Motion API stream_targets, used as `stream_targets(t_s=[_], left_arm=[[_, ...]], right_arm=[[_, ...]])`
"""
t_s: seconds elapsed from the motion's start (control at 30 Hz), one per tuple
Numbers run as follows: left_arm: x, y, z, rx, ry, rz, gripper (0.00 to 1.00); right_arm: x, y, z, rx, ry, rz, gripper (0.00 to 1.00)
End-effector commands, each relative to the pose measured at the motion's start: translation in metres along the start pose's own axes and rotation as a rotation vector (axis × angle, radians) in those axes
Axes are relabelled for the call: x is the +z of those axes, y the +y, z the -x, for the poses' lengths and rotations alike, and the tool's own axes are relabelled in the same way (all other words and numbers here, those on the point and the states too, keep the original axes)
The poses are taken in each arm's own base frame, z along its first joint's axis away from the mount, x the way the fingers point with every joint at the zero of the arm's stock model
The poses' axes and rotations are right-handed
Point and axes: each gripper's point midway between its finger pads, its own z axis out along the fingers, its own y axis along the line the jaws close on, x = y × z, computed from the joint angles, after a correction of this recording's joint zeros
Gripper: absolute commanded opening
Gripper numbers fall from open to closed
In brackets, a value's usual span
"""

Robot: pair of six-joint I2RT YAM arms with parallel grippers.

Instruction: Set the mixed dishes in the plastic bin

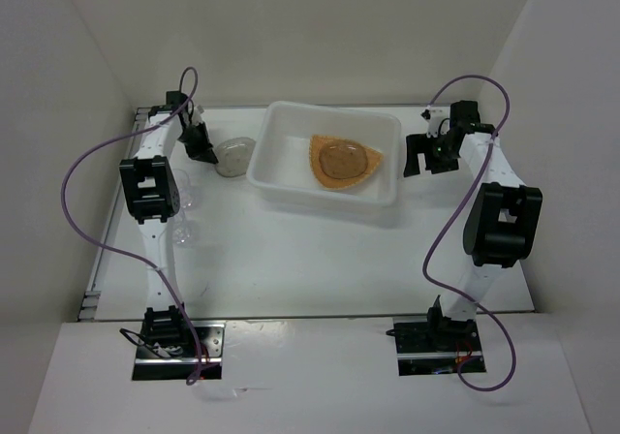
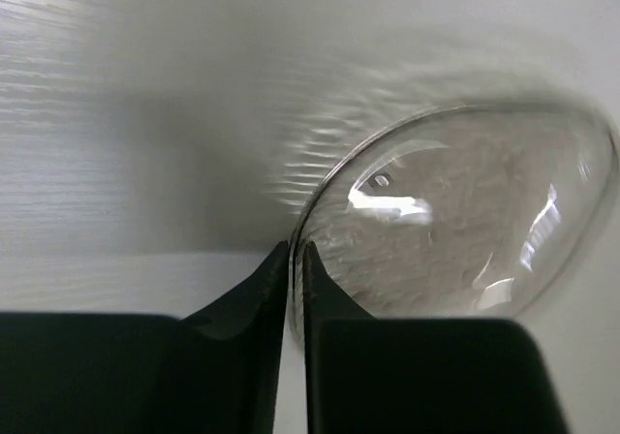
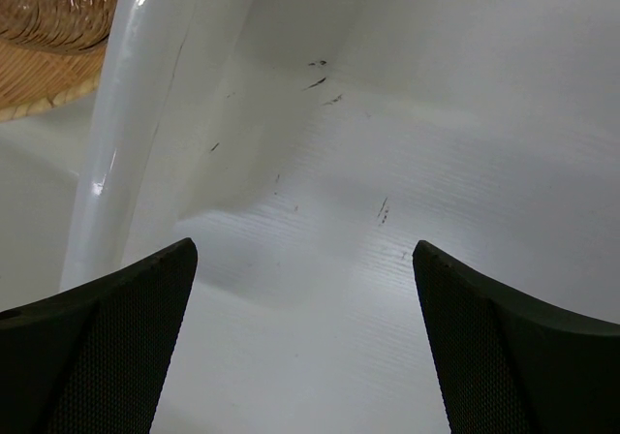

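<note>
The white plastic bin (image 1: 273,124) stands at the back middle, with the orange-tan plate (image 1: 344,161) lying inside it. A translucent speckled oval dish (image 1: 234,155) sits just left of the bin. My left gripper (image 1: 205,153) is shut on that dish's rim; in the left wrist view the thin rim sits between my fingertips (image 2: 296,256) and the dish (image 2: 465,211) fills the right side. Two clear cups (image 1: 185,190) (image 1: 184,232) stand beside the left arm. My right gripper (image 1: 418,158) is open and empty, just right of the bin (image 3: 136,114).
White walls enclose the table on three sides. The plate's edge (image 3: 48,27) shows over the bin rim in the right wrist view. Purple cables loop from both arms. Bare table lies in front of the bin.
</note>
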Motion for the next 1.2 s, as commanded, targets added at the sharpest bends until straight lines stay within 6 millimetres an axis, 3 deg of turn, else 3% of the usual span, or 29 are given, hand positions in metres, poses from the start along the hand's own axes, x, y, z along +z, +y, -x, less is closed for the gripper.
stream_targets(t_s=[0.0, 0.13, 0.2, 0.37, 0.4, 0.47, 0.5, 0.53, 0.57, 0.67, 0.73, 0.77, 0.8, 0.87, 0.9, 0.93, 0.97, 1.1, 1.17], left_arm=[[0.011, 0.004, -0.017, 0.003, 0.058, 0.007, 0.11], [0.000, 0.004, -0.006, -0.035, 0.014, 0.047, 0.00], [-0.012, 0.011, 0.006, -0.066, -0.032, 0.119, 0.00], [-0.069, 0.007, 0.047, -0.183, -0.182, 0.177, 0.00], [-0.094, -0.005, 0.072, -0.183, -0.276, 0.161, 0.00], [-0.116, -0.015, 0.085, -0.216, -0.331, 0.144, 0.00], [-0.167, -0.030, 0.107, -0.212, -0.469, 0.093, 0.00], [-0.174, -0.039, 0.113, -0.217, -0.505, 0.050, 0.00], [-0.203, -0.049, 0.116, -0.227, -0.539, 0.007, 0.00], [-0.231, -0.074, 0.123, -0.217, -0.594, -0.079, 0.00], [-0.252, -0.103, 0.125, -0.162, -0.641, -0.170, 0.00], [-0.258, -0.128, 0.118, -0.110, -0.613, -0.279, 0.00], [-0.256, -0.144, 0.118, -0.074, -0.601, -0.341, 0.00], [-0.253, -0.179, 0.099, 0.004, -0.521, -0.482, 0.00], [-0.252, -0.206, 0.087, 0.053, -0.492, -0.544, 0.00], [-0.248, -0.220, 0.078, 0.108, -0.473, -0.571, 0.00], [-0.236, -0.244, 0.060, 0.158, -0.423, -0.601, 0.00], [-0.181, -0.285, 0.013, 0.279, -0.283, -0.605, 0.00], [-0.159, -0.294, -0.002, 0.294, -0.248, -0.564, 0.00]], right_arm=[[-0.010, 0.003, 0.011, -0.034, -0.049, -0.018, 0.96], [-0.012, 0.002, 0.009, -0.033, -0.047, -0.027, 0.96], [-0.008, 0.003, 0.001, -0.026, -0.026, -0.022, 0.96], [-0.012, 0.007, -0.019, -0.015, 0.006, -0.025, 0.96], [-0.016, 0.005, -0.023, -0.016, 0.007, -0.050, 0.95], [-0.022, -0.001, -0.028, -0.006, 0.013, -0.100, 0.95], [-0.029, 0.001, -0.032, -0.008, 0.007, -0.113, 0.95], [-0.032, -0.001, -0.032, -0.013, -0.004, -0.130, 0.95], [-0.034, -0.001, -0.037, -0.001, 0.001, -0.141, 0.95], [-0.050, 0.002, -0.045, 0.021, -0.025, -0.165, 0.95], [-0.064, 0.000, -0.049, 0.022, -0.060, -0.192, 0.95], [-0.063, -0.003, -0.062, 0.038, -0.041, -0.205, 0.95], [-0.065, -0.001, -0.066, 0.038, -0.042, -0.206, 0.95], [-0.078, -0.006, -0.070, 0.052, -0.071, -0.236, 0.95], [-0.083, -0.008, -0.069, 0.056, -0.085, -0.244, 0.95], [-0.087, -0.013, -0.070, 0.062, -0.089, -0.272, 0.95], [-0.095, -0.018, -0.069, 0.079, -0.106, -0.301, 0.95], [-0.124, -0.037, -0.071, 0.037, -0.126, -0.468, 0.95], [-0.136, -0.038, -0.082, 0.031, -0.125, -0.518, 0.95]])
